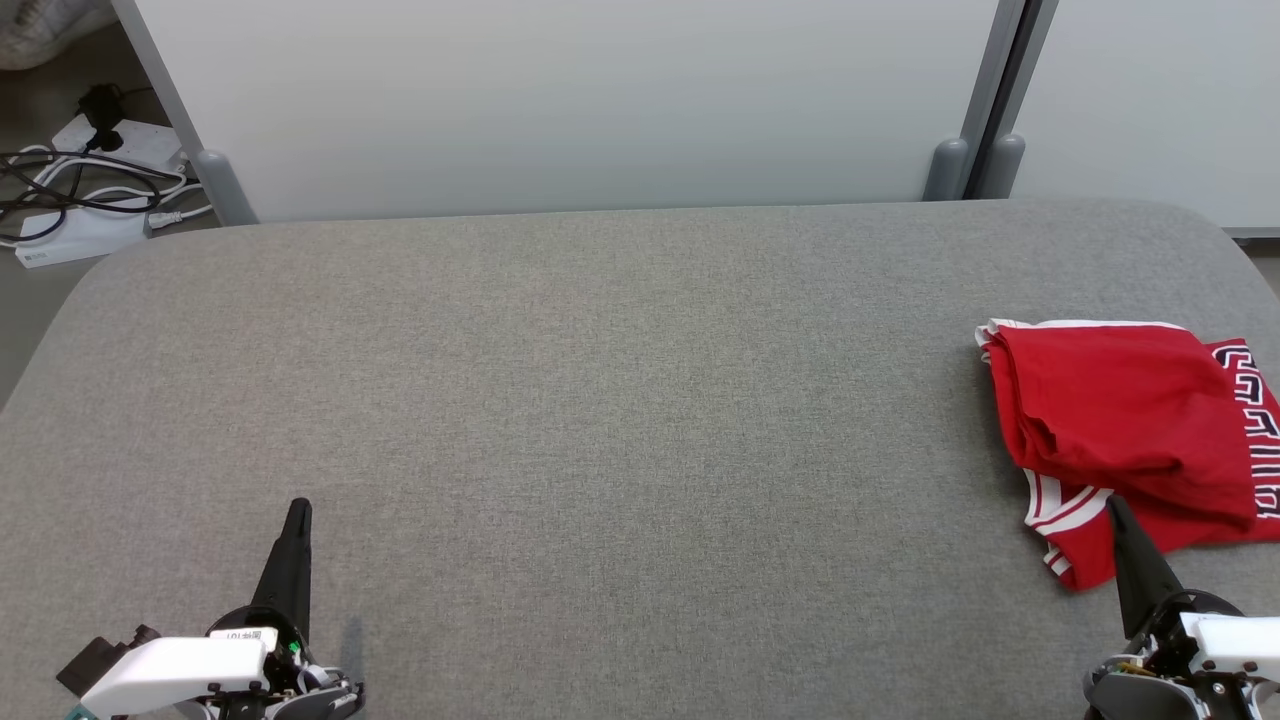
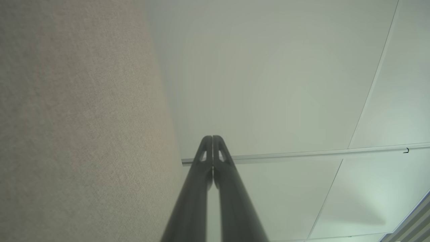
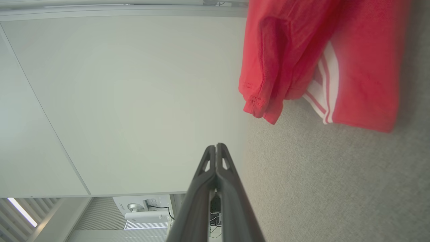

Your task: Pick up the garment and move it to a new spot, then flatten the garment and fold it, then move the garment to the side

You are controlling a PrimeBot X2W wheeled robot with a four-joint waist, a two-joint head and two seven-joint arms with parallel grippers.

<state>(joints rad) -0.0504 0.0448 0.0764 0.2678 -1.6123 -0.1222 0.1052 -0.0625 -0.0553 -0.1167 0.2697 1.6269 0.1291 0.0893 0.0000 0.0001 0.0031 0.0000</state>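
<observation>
Garment (image 1: 1130, 420): one, red; two tools (image 1: 298, 508) (image 1: 1115, 503), both closed.

You lose the garment (image 1: 1120, 420) at the right edge of the head view. That edge also cuts its dark lettering (image 1: 1262, 430) short, so you can't read it. The right gripper (image 1: 1114, 505) covers a bit of its lower hem. In the right wrist view the garment runs off the top edge and its right part is blurred. At the upper left of the head view, the left edge clips the cables (image 1: 60, 185).
</observation>
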